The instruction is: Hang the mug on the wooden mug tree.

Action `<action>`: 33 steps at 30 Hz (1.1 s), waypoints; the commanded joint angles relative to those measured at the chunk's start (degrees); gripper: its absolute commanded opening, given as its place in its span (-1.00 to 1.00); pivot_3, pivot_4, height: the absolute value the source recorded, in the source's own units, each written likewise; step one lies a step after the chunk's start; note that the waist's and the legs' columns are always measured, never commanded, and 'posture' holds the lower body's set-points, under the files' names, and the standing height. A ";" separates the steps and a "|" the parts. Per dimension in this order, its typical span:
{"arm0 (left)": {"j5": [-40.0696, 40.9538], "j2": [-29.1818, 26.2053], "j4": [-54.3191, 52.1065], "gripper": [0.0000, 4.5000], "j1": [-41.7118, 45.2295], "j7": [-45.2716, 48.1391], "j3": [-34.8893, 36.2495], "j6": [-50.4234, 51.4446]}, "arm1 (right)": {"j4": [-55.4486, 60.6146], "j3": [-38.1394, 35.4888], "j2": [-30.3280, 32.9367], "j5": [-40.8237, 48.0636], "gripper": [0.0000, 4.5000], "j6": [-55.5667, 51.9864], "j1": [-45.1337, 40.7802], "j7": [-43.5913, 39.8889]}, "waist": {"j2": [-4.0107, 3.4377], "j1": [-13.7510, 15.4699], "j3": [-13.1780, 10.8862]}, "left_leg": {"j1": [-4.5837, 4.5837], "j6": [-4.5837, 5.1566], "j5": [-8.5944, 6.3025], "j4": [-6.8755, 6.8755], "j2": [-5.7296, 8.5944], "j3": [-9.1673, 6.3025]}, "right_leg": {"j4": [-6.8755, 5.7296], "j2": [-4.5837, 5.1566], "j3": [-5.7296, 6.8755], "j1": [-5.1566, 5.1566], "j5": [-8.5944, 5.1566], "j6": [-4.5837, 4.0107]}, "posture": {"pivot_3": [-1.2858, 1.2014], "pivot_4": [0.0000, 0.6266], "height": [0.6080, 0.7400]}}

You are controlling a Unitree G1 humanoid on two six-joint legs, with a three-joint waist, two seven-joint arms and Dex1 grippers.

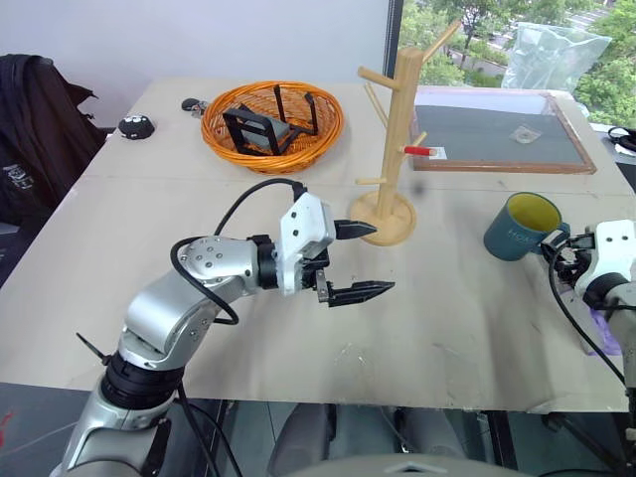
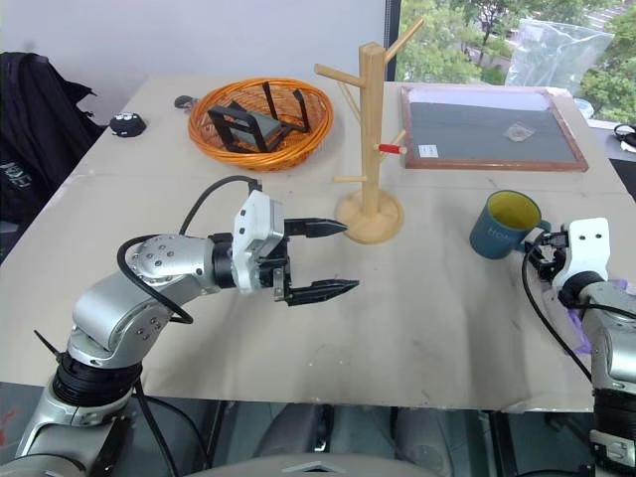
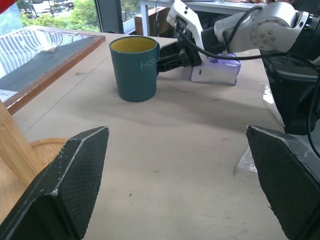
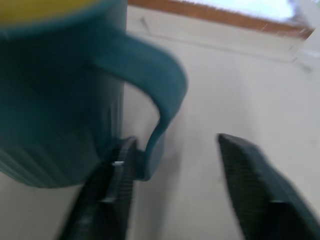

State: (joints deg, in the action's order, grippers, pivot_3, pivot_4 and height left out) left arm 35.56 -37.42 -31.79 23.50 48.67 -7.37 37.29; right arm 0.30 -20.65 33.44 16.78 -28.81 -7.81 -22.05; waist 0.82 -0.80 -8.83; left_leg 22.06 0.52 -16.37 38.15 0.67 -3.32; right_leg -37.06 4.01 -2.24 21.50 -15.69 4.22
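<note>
Mug [image 4: 55, 95] handle sits between right hand [image 4: 175, 192] fingers, not yet pinched; left hand [image 1: 363, 260] spread wide.

table [image 1: 298, 328] | on it: mug [image 1: 522, 227], wooden mug tree [image 1: 396, 149], wicker basket [image 1: 271, 125], framed board [image 1: 492, 134]

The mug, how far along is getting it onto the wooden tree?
Early stage. Nothing is hung: the mug stands upright on the table, apart from the wooden mug tree, whose pegs are bare. In hand: the right gripper is at the mug's handle, fingers either side, not clamped. The left gripper hangs open near the tree's base. Left: grip, lift, hook onto a peg.
</note>
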 commanded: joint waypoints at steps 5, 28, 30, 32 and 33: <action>0.26 -0.36 -2.71 1.00 -0.23 -0.77 1.39 -0.31 | -2.59 0.57 0.12 0.11 -0.97 2.25 -2.76 -1.74 | 0.00 -0.01 0.00 | -0.02 0.00 0.00 0.01 0.00 0.01 | -0.01 -0.01 0.00 -0.01 0.00 0.00 | 0.03 -0.52 0.95; 4.58 9.68 -5.58 1.00 -9.69 -13.32 11.94 -4.32 | 8.17 18.74 27.65 11.44 -0.97 -18.30 -34.23 -37.72 | -0.15 0.19 -0.17 | 0.12 0.03 -0.03 0.04 -0.15 -0.10 | 0.17 0.03 0.11 0.07 0.05 0.06 | 0.03 -0.52 0.95; 4.76 10.57 -6.53 1.00 -11.12 -14.73 12.74 -5.22 | 7.19 22.37 27.31 10.18 -0.97 -18.57 -39.47 -39.75 | -0.15 0.13 -0.17 | 0.26 -0.01 -0.01 0.04 -0.18 -0.17 | 0.25 0.03 0.20 0.10 0.05 0.06 | 0.03 -0.52 0.95; 4.18 11.11 -7.44 1.00 -12.57 -15.55 12.76 -6.07 | 5.99 26.16 26.73 8.85 -0.97 -18.52 -44.03 -42.36 | -0.15 0.07 -0.17 | 0.49 -0.17 0.08 0.15 -0.16 -0.14 | 0.24 0.08 0.18 0.30 0.06 0.07 | 0.03 -0.52 0.95; 3.86 11.26 -7.77 1.00 -13.04 -15.93 12.57 -6.36 | 5.32 27.87 26.39 8.18 -0.97 -18.43 -45.86 -43.48 | -0.15 0.09 -0.17 | 0.54 -0.17 0.09 0.18 -0.14 -0.14 | 0.24 0.11 0.17 0.32 0.06 0.08 | 0.03 -0.52 0.95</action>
State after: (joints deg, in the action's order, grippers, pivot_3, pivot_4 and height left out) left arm 39.49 -26.43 -36.79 10.71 33.38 4.40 32.61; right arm 5.89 6.80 59.42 26.10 -47.35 -51.11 -63.57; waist 0.66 -0.71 -9.00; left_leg 22.61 0.36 -16.29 38.33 0.55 -3.46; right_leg -36.81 4.13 -2.06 21.82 -15.62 4.30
